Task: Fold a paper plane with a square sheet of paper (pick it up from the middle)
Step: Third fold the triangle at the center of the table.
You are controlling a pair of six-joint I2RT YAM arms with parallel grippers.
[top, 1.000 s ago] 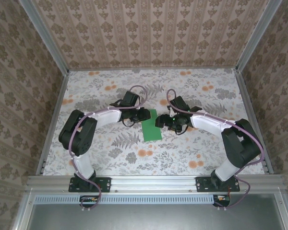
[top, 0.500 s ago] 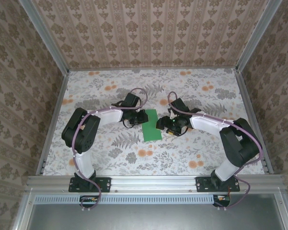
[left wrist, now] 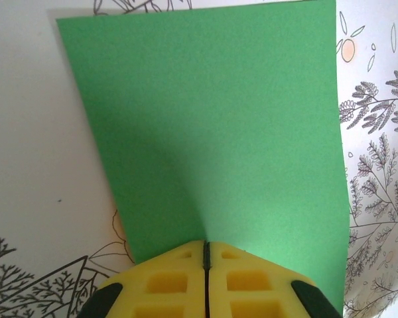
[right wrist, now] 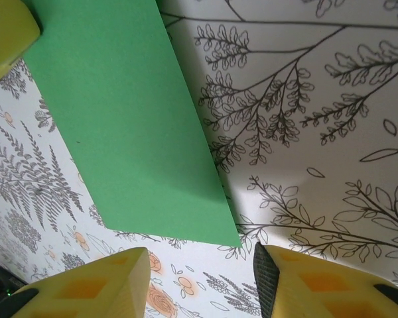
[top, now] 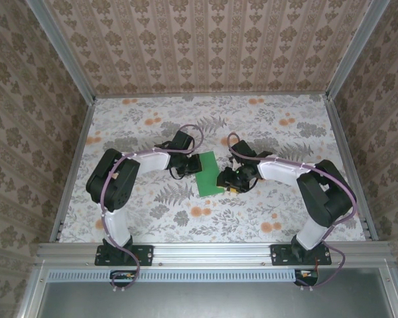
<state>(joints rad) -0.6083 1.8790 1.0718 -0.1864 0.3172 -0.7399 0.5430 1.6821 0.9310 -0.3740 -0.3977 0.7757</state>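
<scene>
The square sheet of paper [top: 209, 173] is bright green and lies as a plain rectangle mid-table, between the two arms. In the left wrist view the paper [left wrist: 212, 132] rises in a slight ridge to my left gripper [left wrist: 207, 246]. Its yellow fingers [left wrist: 166, 281] are pressed together on the paper's near edge. From above, the left gripper [top: 190, 165] sits at the sheet's left side. My right gripper [top: 228, 179] is at the sheet's right near corner. Its fingers [right wrist: 305, 285] stand apart, and the paper's corner [right wrist: 232, 238] lies just ahead of the gap, outside the right gripper [right wrist: 199, 268].
The floral tabletop [top: 152, 126] is boxed in by patterned walls and aluminium rails [top: 76, 165] at the sides. Both arm bases are bolted to the front rail [top: 205, 252]. A yellow finger of the left gripper [right wrist: 6, 33] shows beyond the sheet in the right wrist view.
The left gripper has closed onto the paper's left edge. The right gripper has slid toward the sheet's near right corner with its jaws narrowing. The sheet has turned slightly.
</scene>
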